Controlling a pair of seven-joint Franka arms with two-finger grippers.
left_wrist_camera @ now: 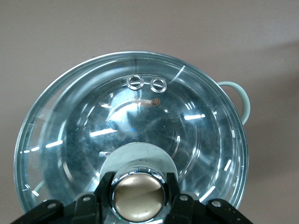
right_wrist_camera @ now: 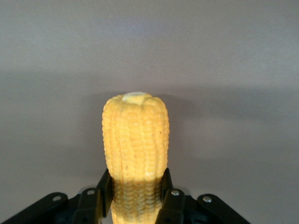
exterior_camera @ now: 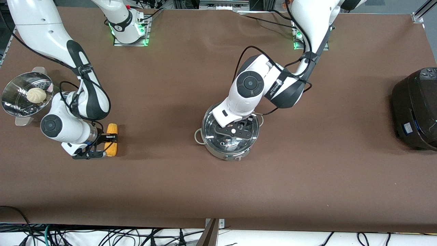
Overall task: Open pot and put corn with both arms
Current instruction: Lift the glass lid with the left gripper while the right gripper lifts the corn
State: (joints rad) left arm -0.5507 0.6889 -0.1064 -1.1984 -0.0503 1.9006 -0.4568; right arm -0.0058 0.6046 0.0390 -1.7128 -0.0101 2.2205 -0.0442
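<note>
The steel pot (exterior_camera: 232, 155) stands mid-table with its glass lid (exterior_camera: 211, 130) on. My left gripper (exterior_camera: 233, 131) is over the lid's middle. In the left wrist view it (left_wrist_camera: 139, 198) is shut on the tan knob (left_wrist_camera: 139, 193), one finger on each side, with the lid (left_wrist_camera: 140, 116) and a grey loop handle (left_wrist_camera: 243, 100) below. The yellow corn (exterior_camera: 111, 131) is held just above the table toward the right arm's end. My right gripper (exterior_camera: 110, 139) is shut on it, and in the right wrist view the fingers (right_wrist_camera: 103, 189) press both sides of the cob (right_wrist_camera: 135, 140).
A steel steamer bowl (exterior_camera: 10, 99) with a white bun (exterior_camera: 36, 95) stands beside the right arm, farther from the front camera than the corn. A large black cooker (exterior_camera: 416, 106) stands at the left arm's end of the table.
</note>
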